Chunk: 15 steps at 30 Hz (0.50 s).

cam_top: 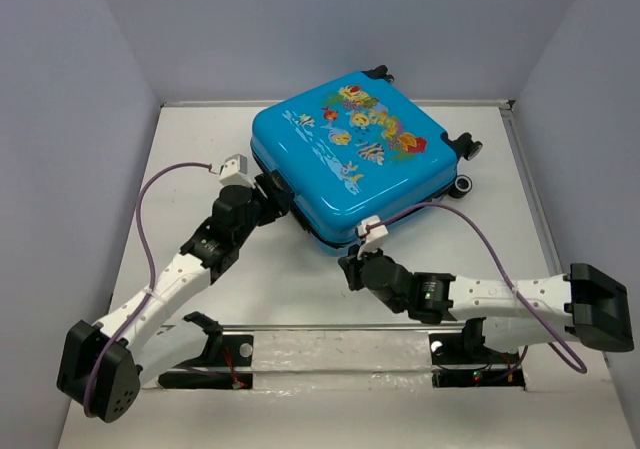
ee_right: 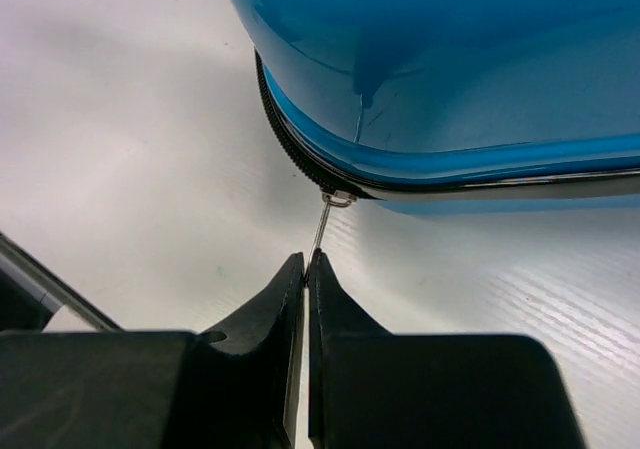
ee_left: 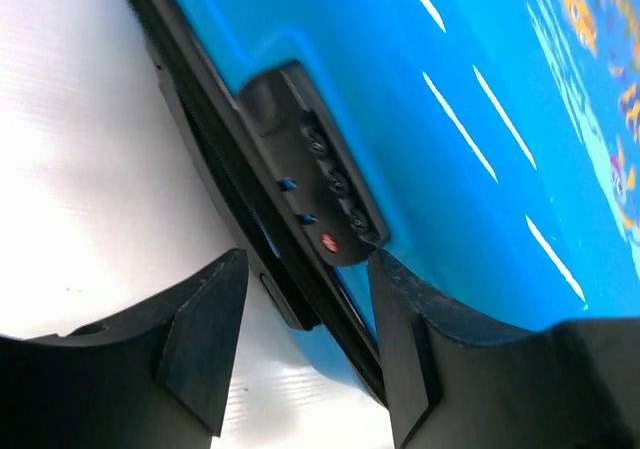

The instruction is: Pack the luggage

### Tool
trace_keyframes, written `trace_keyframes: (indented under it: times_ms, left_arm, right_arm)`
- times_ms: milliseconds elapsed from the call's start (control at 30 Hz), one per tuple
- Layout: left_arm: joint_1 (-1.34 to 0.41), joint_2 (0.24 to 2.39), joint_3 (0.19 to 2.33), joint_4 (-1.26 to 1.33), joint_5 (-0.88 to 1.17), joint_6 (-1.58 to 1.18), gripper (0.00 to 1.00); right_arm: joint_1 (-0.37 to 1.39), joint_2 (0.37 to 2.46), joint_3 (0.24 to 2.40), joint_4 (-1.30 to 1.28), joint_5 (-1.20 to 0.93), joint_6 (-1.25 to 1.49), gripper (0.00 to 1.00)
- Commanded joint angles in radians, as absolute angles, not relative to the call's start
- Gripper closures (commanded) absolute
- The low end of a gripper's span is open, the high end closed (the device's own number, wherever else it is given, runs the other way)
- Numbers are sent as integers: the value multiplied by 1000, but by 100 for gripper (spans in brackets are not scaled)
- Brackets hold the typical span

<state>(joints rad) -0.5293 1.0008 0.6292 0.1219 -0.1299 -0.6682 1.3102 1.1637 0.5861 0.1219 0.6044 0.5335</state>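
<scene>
Low in the overhead frame both arms reach up across the table (cam_top: pixel 300 294) to the luggage (cam_top: pixel 350 159), which lies lid-up at upper centre. The left gripper (cam_top: pixel 268 191) is at its left edge and the right gripper (cam_top: pixel 350 267) at its bottom corner. Left wrist view: fingers spread astride the zipper seam, beside the combination lock (ee_left: pixel 320 179), whose dials are too blurred to read. Right wrist view: fingers pressed together on the thin zipper pull (ee_right: pixel 320 224). I judge it could slip free, or the case could skid, if tugged askew. No brand is legible.
</scene>
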Motion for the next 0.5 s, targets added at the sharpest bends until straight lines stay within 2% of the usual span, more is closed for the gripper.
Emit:
trace_keyframes:
  times_ms: [0, 67, 100, 133, 167, 200, 233, 300, 333, 467]
  left_arm:
    - [-451, 939, 552, 271, -94, -724, 39]
    - [-401, 931, 567, 276, -68, -727, 39]
    - [-376, 925, 612, 264, -51, -729, 38]
    - [-352, 923, 639, 261, -45, -732, 37]
    - [-306, 925, 670, 267, -38, -736, 35]
    - [-284, 934, 711, 262, -37, -735, 27]
    - [-263, 986, 756, 249, -32, -732, 24]
    - [-192, 1070, 935, 203, 61, -721, 18]
    - [-180, 1160, 1054, 189, 111, -712, 15]
    - [-135, 1369, 1314, 63, 181, -637, 7]
  right_arm:
    - [1339, 1169, 641, 201, 310, 588, 93]
    - [1339, 1239, 676, 204, 247, 568, 93]
    - [1339, 1256, 719, 136, 259, 583, 88]
    - [1339, 1264, 729, 106, 271, 598, 73]
    - [1339, 1255, 735, 75, 303, 603, 34]
    - [1339, 1237, 736, 40, 325, 641, 22]
    - [1339, 1215, 732, -47, 345, 664, 14]
    - [1301, 1125, 726, -154, 360, 713, 3]
    - [1289, 1089, 726, -181, 362, 721, 2]
    - [1204, 936, 761, -297, 421, 739, 0]
